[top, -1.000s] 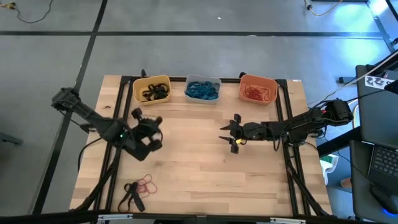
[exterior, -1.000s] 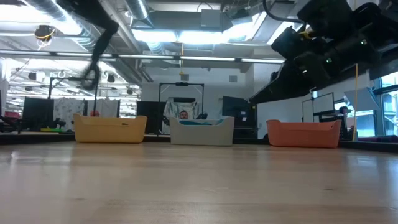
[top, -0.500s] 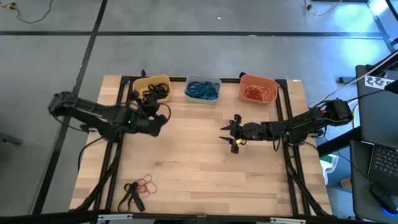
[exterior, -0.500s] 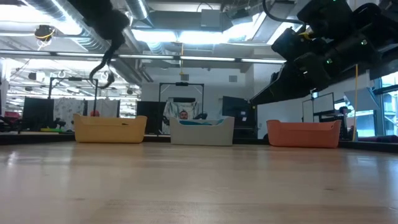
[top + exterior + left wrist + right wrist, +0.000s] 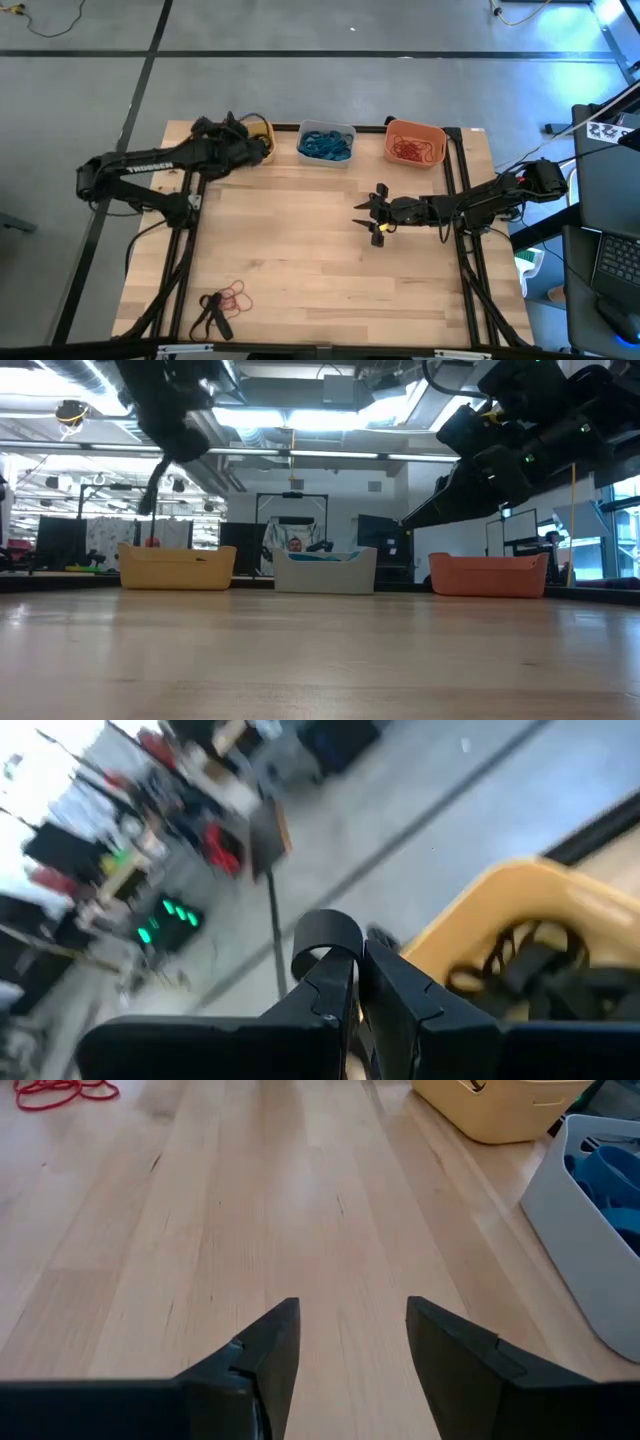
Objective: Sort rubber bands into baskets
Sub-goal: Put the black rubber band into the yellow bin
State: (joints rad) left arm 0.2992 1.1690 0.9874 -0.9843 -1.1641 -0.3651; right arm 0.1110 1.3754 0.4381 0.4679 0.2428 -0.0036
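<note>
your left claw (image 5: 262, 141) is out over the yellow rounded plastic basket (image 5: 262, 131) at the far left of the row along the back of the pale wooden desk (image 5: 320, 255). in the left wrist view its two dark fingers (image 5: 325, 985) are pressed close together with a black rubber band (image 5: 327, 933) looped up between their tips, so it is pinching that band above the basket. below it the yellow basket holds a tangle of more black rubber bands (image 5: 535, 965). in the low view the left arm hangs above the yellow basket with a thin black strand (image 5: 152, 492) dangling from it.

the pale grey plastic basket (image 5: 326, 128) sits in the middle of the row with blue rubber bands (image 5: 324, 145) inside, and the orange plastic basket (image 5: 415, 128) to its right holds red-orange rubber bands (image 5: 412, 150). the three baskets stand near one another but apart.

your right claw (image 5: 362, 212) waits over the bare middle of the desk, well clear of the baskets, pointing toward the left side. its fingers (image 5: 260, 1350) are spread with nothing between them, only wood grain showing in the gap.

near the front left edge of the desk lies a small loose pile: a few red-orange bands (image 5: 233, 294) touching a few black bands (image 5: 210, 310). both arms are well apart from it.
</note>
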